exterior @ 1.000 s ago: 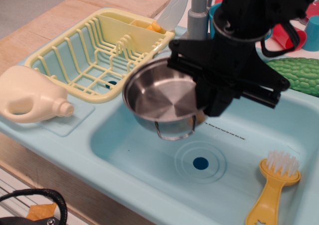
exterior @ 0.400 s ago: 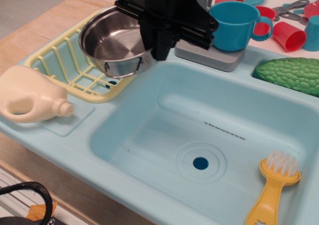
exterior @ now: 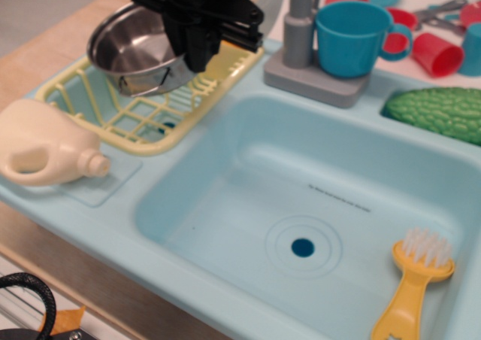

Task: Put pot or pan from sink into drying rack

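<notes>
The small shiny steel pot [exterior: 134, 54] hangs tilted over the pale yellow drying rack [exterior: 131, 118] at the upper left. My black gripper [exterior: 188, 54] is shut on the pot's right rim and holds it above the rack's grid base. The pot's wire loop handle hangs at its lower side. The light blue sink [exterior: 225, 204] with its round drain hole [exterior: 303, 247] holds no pot. The gripper hides the rack's far part and cutlery compartment.
A cream jug [exterior: 45, 144] lies left of the sink. A yellow brush [exterior: 413, 280] lies at the sink's right. A grey faucet base [exterior: 312, 73], a blue cup [exterior: 353, 37], red cups [exterior: 436, 53] and a green bumpy vegetable [exterior: 436, 113] stand behind.
The gripper carried the pot from above the sink leftward and back, over the drying rack. It moved further left in the last step.
</notes>
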Robot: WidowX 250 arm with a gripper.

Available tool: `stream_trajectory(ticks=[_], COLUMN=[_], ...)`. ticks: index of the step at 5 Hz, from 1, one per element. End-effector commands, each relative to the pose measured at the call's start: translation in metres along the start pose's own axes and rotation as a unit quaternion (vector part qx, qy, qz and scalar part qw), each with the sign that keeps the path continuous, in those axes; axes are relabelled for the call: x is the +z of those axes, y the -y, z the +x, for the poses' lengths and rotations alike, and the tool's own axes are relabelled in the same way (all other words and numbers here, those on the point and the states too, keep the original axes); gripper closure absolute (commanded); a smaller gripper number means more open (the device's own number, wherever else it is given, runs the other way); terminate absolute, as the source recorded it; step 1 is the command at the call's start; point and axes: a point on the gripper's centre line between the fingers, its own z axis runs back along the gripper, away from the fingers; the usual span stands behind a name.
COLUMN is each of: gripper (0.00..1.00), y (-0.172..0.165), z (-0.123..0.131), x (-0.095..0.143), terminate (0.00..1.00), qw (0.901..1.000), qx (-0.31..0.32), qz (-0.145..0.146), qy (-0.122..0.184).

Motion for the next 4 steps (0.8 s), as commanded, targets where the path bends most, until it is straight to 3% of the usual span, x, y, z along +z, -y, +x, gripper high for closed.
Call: stream_trajectory(ticks=[1,3,4], gripper=[0.00,0.00,0.00], y=[-0.0222,-0.0222,-0.0222], z=[0.0058,0.0058,0.0058], x=[-0.0146,-0.0146,-0.0146], terminate=[0.00,0.00,1.00], qw=[0.9992,0.9992,0.9992], qx=[0.001,0.001,0.001], qz=[-0.040,-0.040,-0.040], qy=[0.006,0.006,0.006])
